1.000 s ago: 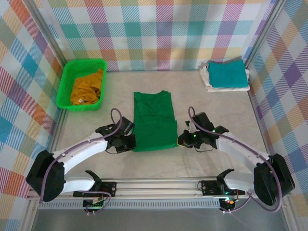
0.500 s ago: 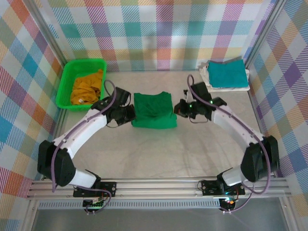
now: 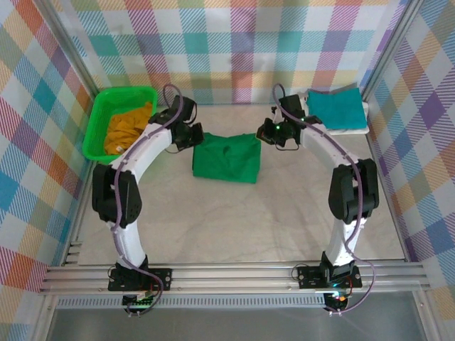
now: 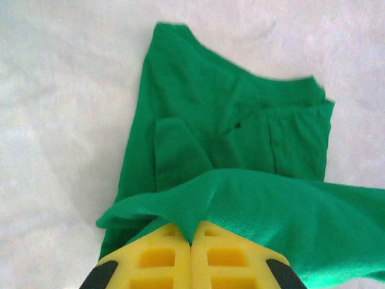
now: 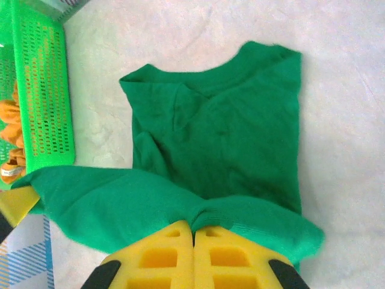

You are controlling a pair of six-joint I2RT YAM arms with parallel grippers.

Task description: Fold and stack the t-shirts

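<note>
Left gripper (image 3: 192,135) & right gripper (image 3: 266,133), both pinched shut on hem of green shirt (image 3: 227,162), have carried it from near side to far edge. Shirt now halved, centre-far. Next, prob.: release, then fold it further.

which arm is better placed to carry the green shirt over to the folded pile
Probably right: the right gripper is shut on the green shirt on the side nearest the pile at far right; the left gripper holds the side by the basket.
</note>
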